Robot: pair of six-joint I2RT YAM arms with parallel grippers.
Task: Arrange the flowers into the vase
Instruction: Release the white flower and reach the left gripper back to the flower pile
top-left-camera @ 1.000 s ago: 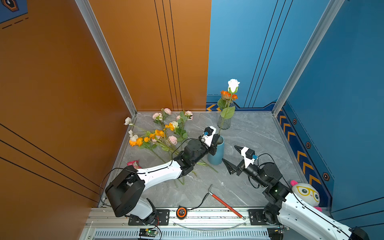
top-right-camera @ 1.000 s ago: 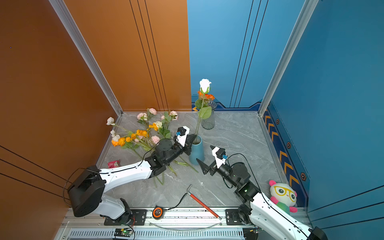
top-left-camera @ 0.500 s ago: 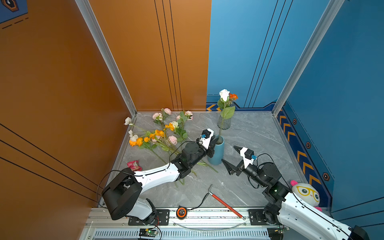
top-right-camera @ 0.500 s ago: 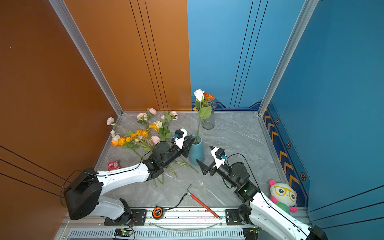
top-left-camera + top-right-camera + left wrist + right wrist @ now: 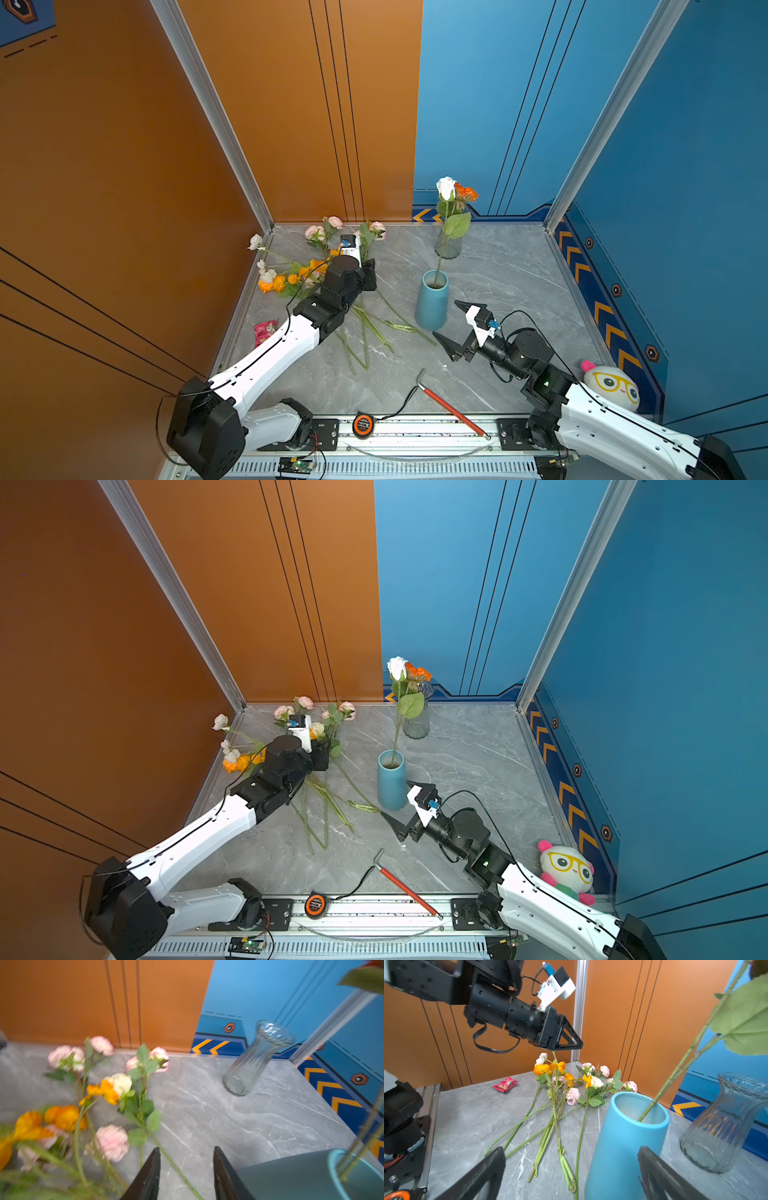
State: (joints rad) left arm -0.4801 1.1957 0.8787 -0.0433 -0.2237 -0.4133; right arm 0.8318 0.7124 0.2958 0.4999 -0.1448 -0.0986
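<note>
L end effector apart over flowers, R end effector wide apart by blue vase

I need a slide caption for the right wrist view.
Open right gripper facing blue vase with green stem inside; loose flowers lie beyond.

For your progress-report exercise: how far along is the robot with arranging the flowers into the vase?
Done: a white rose stands in the blue vase, an orange bloom beside it. In hand: nothing; the left gripper hangs open above the loose flowers, and the right gripper is open by the vase. Left: the pink, cream and orange stems lying on the table.
</note>
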